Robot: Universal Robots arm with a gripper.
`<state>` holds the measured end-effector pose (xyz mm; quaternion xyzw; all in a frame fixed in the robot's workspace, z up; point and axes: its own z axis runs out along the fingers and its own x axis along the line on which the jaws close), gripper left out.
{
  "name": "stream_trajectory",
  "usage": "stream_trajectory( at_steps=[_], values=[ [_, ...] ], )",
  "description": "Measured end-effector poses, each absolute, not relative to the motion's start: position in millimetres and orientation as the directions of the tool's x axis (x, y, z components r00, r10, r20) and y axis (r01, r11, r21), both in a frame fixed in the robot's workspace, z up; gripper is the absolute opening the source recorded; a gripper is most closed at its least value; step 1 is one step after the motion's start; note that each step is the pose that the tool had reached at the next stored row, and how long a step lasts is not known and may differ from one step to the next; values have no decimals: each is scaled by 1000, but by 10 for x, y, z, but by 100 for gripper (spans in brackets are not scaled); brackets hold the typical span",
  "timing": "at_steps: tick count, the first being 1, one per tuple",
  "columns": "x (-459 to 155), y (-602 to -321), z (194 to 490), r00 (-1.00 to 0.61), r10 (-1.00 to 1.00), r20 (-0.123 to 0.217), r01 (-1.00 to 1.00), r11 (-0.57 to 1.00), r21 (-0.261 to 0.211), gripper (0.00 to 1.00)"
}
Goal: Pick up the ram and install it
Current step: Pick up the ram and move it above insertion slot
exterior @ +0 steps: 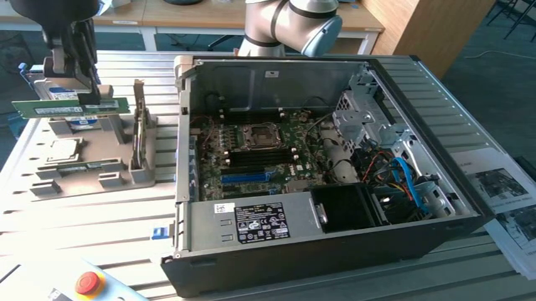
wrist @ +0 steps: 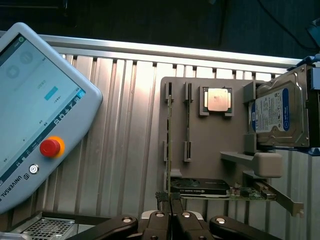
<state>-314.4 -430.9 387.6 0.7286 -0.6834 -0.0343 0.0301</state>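
The ram (exterior: 71, 108) is a long green stick with a pale label. It hangs level in the air above the grey fixture tray (exterior: 80, 182) at the exterior view's left. My gripper (exterior: 90, 95) is shut on its upper edge, towards one end. In the wrist view the ram (wrist: 169, 165) shows edge-on as a thin line running out from between the shut fingertips of my gripper (wrist: 170, 216). The open computer case (exterior: 335, 238) with its motherboard (exterior: 260, 150) and blue slots (exterior: 247, 177) lies to the exterior view's right of the gripper.
The tray also carries a second green stick (exterior: 84, 166), a processor (exterior: 63, 149), an upright card (exterior: 139, 128) and a hard drive (wrist: 277, 117). A teach pendant with a red stop button (exterior: 88, 282) lies near the front edge. Papers (exterior: 503, 188) lie beside the case.
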Motion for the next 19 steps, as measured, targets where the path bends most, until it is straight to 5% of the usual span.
stream_trajectory(
  at_steps=[19],
  values=[
    [-2923, -4330, 3876, 64, -998, -9, -994, -64, 91, 12]
  ],
)
